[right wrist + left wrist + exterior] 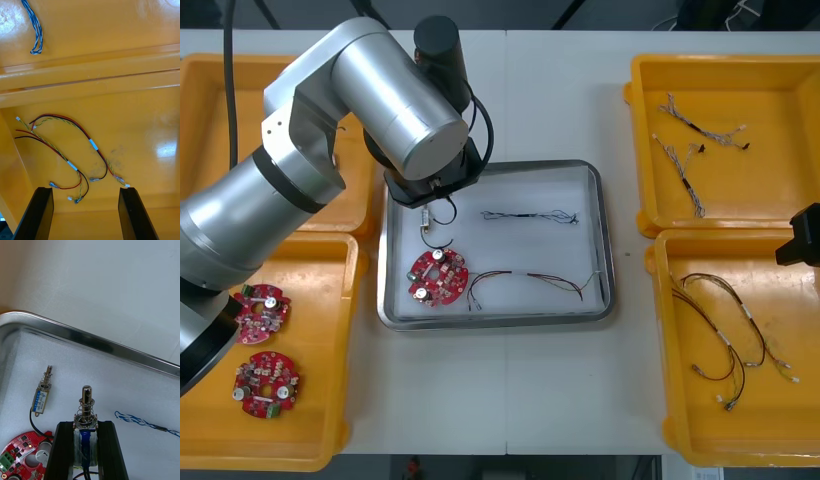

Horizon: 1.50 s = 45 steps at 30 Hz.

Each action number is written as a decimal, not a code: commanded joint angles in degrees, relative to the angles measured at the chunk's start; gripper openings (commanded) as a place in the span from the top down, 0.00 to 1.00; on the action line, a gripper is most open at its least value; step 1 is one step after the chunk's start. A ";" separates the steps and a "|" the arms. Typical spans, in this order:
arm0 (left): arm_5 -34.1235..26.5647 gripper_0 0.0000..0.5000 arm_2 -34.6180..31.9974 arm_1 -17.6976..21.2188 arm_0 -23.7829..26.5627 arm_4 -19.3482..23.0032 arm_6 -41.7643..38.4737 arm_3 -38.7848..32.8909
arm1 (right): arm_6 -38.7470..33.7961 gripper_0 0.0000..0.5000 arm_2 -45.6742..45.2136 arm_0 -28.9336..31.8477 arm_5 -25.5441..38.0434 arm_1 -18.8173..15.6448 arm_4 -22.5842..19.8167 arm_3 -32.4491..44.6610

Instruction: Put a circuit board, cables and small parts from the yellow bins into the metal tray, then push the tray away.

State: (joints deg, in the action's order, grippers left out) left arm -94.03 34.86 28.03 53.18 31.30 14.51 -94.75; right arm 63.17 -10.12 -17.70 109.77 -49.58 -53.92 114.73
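My left gripper (85, 450) is shut on a small metal part (86, 408), a sprung cylinder held upright just above the white inside of the metal tray (605, 240). In the front view the left gripper (430, 200) hangs over the tray's far left corner. A second small metal part (42, 399) with a black lead lies beside the fingers. In the tray also lie a red circuit board (438, 277), a blue and white cable (530, 215) and a dark red cable (530, 281). My right gripper (86, 215) stands open above red and yellow cables (67, 150) in the near right yellow bin (660, 350).
The near left yellow bin (345, 400) holds two more circuit boards (262, 310). The far right yellow bin (640, 150) holds two twisted cables (685, 165). The left arm's big silver links (370, 90) reach over the far left bin. Bare table runs in front of the tray.
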 commanded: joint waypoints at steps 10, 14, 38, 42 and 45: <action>6.05 1.00 3.81 -1.92 -2.55 -3.43 -0.27 3.34 | -0.07 0.00 -1.57 0.48 0.23 -2.10 0.22 1.64; 8.34 1.00 5.04 -2.36 -2.64 -3.52 -0.36 5.19 | -0.07 0.00 -1.57 0.48 0.23 -2.10 0.22 1.64; 10.01 0.95 8.38 -2.36 -2.64 -3.26 -0.88 6.86 | -0.07 0.00 -1.57 0.48 0.23 -2.10 0.22 1.64; 10.10 0.78 8.47 -2.36 -2.64 -3.43 -0.88 6.77 | -0.07 0.00 -1.57 0.48 0.23 -2.10 0.22 1.64; 10.27 0.44 8.47 -2.27 -2.64 -3.96 -0.88 6.77 | -0.07 0.00 -1.57 0.48 0.23 -2.10 0.22 1.64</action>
State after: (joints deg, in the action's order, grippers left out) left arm -84.58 42.54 26.96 50.75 28.39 14.51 -87.58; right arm 63.17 -10.12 -17.69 109.77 -49.58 -53.92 114.73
